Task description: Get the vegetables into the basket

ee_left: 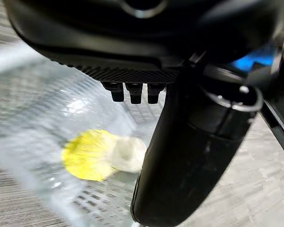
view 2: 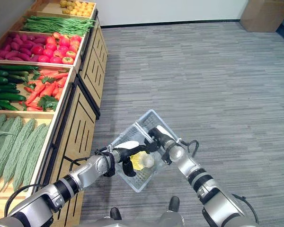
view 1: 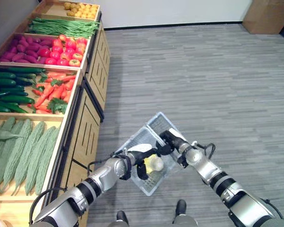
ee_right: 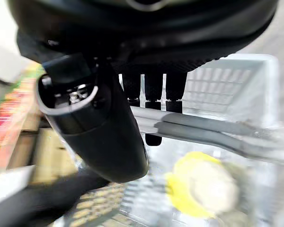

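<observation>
right wrist view: the right hand (ee_right: 99, 127) has its fingers (ee_right: 154, 94) curled round the grey handle (ee_right: 203, 130) of the basket (view 1: 146, 137), carrying it above the floor. the left hand (view 1: 139, 163) hangs over the basket, fingers (ee_left: 130, 92) loose, grasping nothing. one pale yellow vegetable (view 1: 154, 164), leafy and ruffled, lies in the white plastic mesh. i'd say a drop is just done; next comes a reach to the wooden shelf (view 1: 68, 118) for the ridged gourds (view 1: 23, 146).

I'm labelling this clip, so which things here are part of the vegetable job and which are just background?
Job: basket, held by right hand; yellow vegetable inside; left hand over it.
Background: produce crates, cardboard box.
</observation>
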You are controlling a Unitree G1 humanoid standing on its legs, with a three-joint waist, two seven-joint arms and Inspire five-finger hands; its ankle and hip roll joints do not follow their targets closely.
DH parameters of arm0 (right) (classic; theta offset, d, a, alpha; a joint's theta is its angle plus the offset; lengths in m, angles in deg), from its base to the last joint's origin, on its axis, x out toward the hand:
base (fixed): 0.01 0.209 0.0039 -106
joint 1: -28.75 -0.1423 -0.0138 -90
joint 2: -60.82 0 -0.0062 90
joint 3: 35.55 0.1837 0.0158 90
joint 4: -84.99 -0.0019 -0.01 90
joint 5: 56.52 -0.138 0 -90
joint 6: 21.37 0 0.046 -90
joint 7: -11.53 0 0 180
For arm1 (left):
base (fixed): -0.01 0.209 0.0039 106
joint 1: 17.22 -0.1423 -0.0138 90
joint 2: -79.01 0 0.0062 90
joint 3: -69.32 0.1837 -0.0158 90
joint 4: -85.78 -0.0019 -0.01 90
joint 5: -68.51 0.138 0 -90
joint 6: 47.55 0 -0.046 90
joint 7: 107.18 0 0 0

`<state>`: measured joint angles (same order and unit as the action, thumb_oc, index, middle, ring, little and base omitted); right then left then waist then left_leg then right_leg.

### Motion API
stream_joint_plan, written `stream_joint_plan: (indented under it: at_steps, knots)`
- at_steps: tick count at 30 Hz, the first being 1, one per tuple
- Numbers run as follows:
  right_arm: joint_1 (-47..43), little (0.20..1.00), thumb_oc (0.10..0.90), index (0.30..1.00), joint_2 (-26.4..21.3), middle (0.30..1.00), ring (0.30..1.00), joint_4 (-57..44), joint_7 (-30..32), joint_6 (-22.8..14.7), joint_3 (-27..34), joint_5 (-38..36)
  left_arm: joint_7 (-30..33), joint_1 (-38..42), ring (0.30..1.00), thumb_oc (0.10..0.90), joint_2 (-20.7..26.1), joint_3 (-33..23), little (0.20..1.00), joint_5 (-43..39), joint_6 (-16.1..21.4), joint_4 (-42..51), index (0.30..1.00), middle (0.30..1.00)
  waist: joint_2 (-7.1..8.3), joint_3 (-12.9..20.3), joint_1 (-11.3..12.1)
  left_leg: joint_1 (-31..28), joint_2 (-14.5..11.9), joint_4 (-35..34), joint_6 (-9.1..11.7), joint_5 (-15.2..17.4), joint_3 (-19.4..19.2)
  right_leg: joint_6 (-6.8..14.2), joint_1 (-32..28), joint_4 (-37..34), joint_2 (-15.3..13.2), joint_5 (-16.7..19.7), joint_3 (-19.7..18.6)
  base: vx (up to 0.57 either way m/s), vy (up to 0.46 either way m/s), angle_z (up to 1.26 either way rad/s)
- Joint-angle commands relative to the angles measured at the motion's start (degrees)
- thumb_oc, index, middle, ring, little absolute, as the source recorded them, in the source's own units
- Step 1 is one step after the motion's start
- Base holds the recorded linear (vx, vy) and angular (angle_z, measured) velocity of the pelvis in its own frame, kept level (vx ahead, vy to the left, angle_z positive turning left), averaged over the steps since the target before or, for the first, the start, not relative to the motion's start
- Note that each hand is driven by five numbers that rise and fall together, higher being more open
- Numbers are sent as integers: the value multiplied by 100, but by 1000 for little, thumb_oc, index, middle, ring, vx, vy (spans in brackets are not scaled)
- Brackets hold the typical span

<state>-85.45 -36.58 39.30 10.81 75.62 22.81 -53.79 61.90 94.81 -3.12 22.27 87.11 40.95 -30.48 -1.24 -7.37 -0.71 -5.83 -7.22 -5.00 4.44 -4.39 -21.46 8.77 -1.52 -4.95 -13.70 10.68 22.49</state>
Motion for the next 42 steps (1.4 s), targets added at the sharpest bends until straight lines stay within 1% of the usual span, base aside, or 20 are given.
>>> stream_joint_plan:
  at_steps: [1,2,4,5,6,8,9,11,12,15,16,18,20,21,25,27,29,33,35,42]
  knots:
    - [-370,300,400,300,-80,300,300,-386,361,-478,619,146,284,56,1000,900,75,-504,1000,-600,114,-354,1000,1000,84,422,94,87,-106,160,192,170,219,295,-163,343,-240,-459,40,-16,-2,22]
    - [-360,300,400,300,-83,300,300,-394,360,-478,621,148,283,49,1000,900,78,-503,1000,-602,114,-348,1000,1000,89,431,89,110,-100,163,184,147,222,286,-148,339,-245,-440,46,-6,0,10]
    - [213,300,400,300,-320,300,300,-296,392,-448,1074,211,248,-486,1000,900,115,-1020,1000,-1065,79,-616,1000,1000,87,438,125,111,-90,122,191,123,296,290,-196,352,-261,-469,116,-1,4,17]
    - [237,300,400,300,-324,300,300,-313,390,-443,1077,215,246,-502,1000,900,117,-1015,1000,-1067,79,-608,1000,1000,85,448,121,110,-90,121,192,124,303,291,-203,350,-260,-471,125,1,2,19]
    - [494,300,400,300,-436,300,300,-377,377,-429,1250,308,237,-708,1000,900,127,-1230,1000,-1294,51,-729,1000,1000,92,454,125,123,-87,112,190,111,327,292,-216,355,-271,-466,161,7,7,13]
    - [961,300,400,300,-532,300,300,-486,365,-437,1580,411,282,-1047,1000,900,57,-1649,1000,-1581,28,-1051,1000,1000,99,453,119,146,-79,104,189,95,361,284,-231,366,-289,-471,209,10,10,9]
    - [1393,300,400,300,-594,300,300,-547,353,-418,1842,535,364,-1321,1000,900,-35,-2011,1000,-1709,-32,-1468,1000,1000,114,451,107,148,-74,99,183,92,379,280,-247,371,-298,-475,245,14,10,18]
    - [1575,300,400,300,-621,300,300,-614,351,-408,1952,630,412,-1418,1000,900,-119,-2158,1000,-1753,-53,-1685,1000,1000,116,450,92,153,-70,101,181,89,387,278,-245,379,-300,-482,251,11,7,15]
    - [1681,300,400,300,-622,300,300,-551,420,-420,2038,694,532,-1502,1000,900,-212,-2325,1000,-1753,-90,-2023,1000,1000,132,437,77,148,-70,108,177,90,381,274,-237,385,-300,-486,249,4,1,4]
    - [1944,300,400,300,-436,300,300,-191,512,-447,2215,508,801,-1586,1000,900,-458,-2745,1000,-1785,-104,-2847,1000,1000,179,418,36,122,-64,119,165,108,348,259,-238,392,-297,-497,201,4,-3,-1]
    - [2067,300,400,300,-326,300,300,68,576,-470,2237,523,1066,-1570,1000,900,-537,-2937,1000,-1614,-90,-3244,1000,1000,199,415,19,105,-75,120,167,114,327,247,-243,394,-281,-518,186,6,-8,-5]
    - [2160,300,400,300,-186,300,300,386,613,-509,2196,462,1338,-1561,1000,900,-579,-3040,1000,-1350,-30,-3515,1000,1000,228,413,-5,96,-86,114,175,115,301,244,-236,394,-266,-531,171,2,-6,-5]
    - [2209,300,400,300,-126,300,300,558,644,-540,2192,416,1468,-1590,1000,900,-583,-3169,1000,-1393,23,-3540,1000,1000,242,412,-6,96,-90,111,179,112,292,244,-225,391,-257,-534,164,-7,-4,-3]
    - [2252,300,400,300,64,300,300,1044,691,-594,2169,226,1581,-1656,1000,900,-664,-3343,1000,-1525,66,-3824,1000,1000,267,406,-10,97,-100,108,183,105,273,239,-213,390,-243,-539,139,-15,-10,-10]
    - [2223,300,400,300,283,300,300,1871,608,-653,2035,73,1658,-1692,1000,900,-699,-3279,1000,-1294,72,-4205,1000,1000,306,407,-7,95,-110,95,185,107,263,240,-191,391,-236,-540,118,-6,-4,-8]
    - [2204,300,400,300,411,300,300,2393,568,-663,1906,129,1650,-1726,1000,900,-736,-3037,1000,-916,72,-4320,1000,1000,313,407,-17,93,-100,89,182,121,261,242,-173,399,-237,-536,104,9,11,-4]
    - [2234,300,400,300,503,300,300,2677,564,-650,1970,52,1641,-1773,1000,900,-815,-3064,1000,-958,60,-4484,1000,1000,324,405,-28,98,-84,84,170,134,255,249,-152,390,-246,-513,70,0,0,0]
    - [2254,300,400,300,562,300,300,2741,580,-647,2027,-17,1665,-1830,1000,900,-890,-3200,1000,-1173,54,-4543,1000,1000,333,401,-18,108,-69,81,162,139,264,261,-135,383,-258,-499,58,9,3,-3]
    - [2251,300,400,300,579,300,300,2809,596,-632,2047,-68,1641,-1813,1000,900,-912,-3089,1000,-1054,64,-4514,1000,1000,337,392,-20,114,-60,86,155,148,267,264,-131,388,-266,-498,55,0,0,0]
    - [2205,300,400,300,577,300,300,2766,570,-626,1985,-8,1644,-1794,1000,900,-876,-3058,1000,-1061,84,-4461,1000,1000,364,383,-22,107,-37,114,131,187,322,275,-143,446,-293,-529,25,9,7,0]
